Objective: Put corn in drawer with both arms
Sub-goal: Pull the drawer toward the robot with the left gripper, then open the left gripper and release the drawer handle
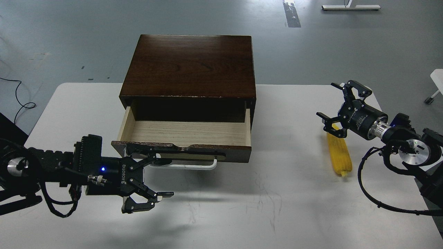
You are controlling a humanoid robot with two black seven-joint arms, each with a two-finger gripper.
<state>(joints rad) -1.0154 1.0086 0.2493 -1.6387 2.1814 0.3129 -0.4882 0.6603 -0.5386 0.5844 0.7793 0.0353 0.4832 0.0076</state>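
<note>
Head view: the dark brown wooden cabinet's drawer [183,133] stands pulled open, its pale grained interior empty. The ribbed, tapered bright yellow toy corn cob [340,154] lies on the white table [277,193], well right of it, not yet lifted. The black right gripper [335,108] hangs spread above its far end; the left gripper [152,180] is spread near the white bar handle [193,166].

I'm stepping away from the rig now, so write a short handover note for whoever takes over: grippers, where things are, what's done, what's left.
Left gripper: open, empty, just in front of the white bar handle.
Right gripper: open, fingers spread over the far end of the bright yellow ribbed toy corn cob, not closed on it.
Corn lies on the white table, right of the dark brown wooden cabinet.
Done: pale-wood drawer is pulled open, nothing in it.
Left: grasp corn, place it in the drawer.
</note>
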